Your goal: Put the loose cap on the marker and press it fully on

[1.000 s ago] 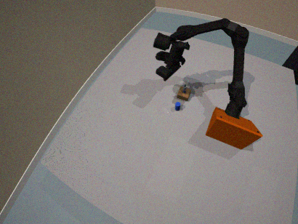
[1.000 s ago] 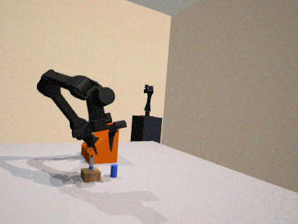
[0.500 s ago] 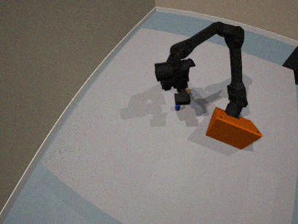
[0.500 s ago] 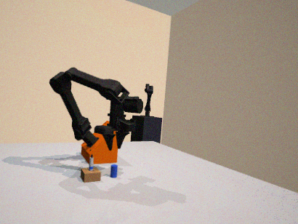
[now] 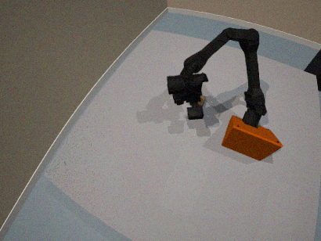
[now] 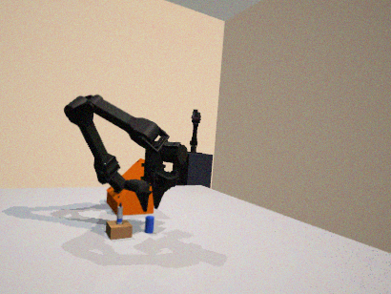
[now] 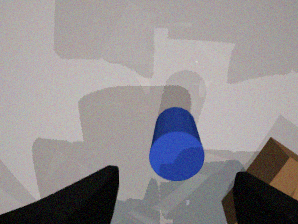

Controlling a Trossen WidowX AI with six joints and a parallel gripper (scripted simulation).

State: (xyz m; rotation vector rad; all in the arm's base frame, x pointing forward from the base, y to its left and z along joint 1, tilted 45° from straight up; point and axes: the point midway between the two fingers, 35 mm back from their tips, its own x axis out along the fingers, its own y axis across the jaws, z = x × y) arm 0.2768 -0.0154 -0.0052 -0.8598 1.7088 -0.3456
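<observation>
The blue cap (image 6: 150,224) (image 7: 177,150) stands upright on the table. My gripper (image 6: 151,208) (image 7: 177,180) is open and points down above it, with the cap seen between the two fingertips in the wrist view and nothing held. The brown holder block (image 5: 202,100) (image 6: 119,231) (image 7: 267,162) sits beside the cap, partly behind the right finger in the wrist view. The marker (image 6: 119,211) stands upright in the block, with a grey upper part and blue lower down. In the top view the arm hides the cap and the marker.
The orange wedge-shaped base (image 5: 250,141) (image 6: 135,193) carries the arm and stands behind the block in the exterior view. A dark box (image 6: 200,169) with a thin black upright piece on top stands farther back. The arm's shadows fall across the table (image 5: 156,176) (image 6: 310,267).
</observation>
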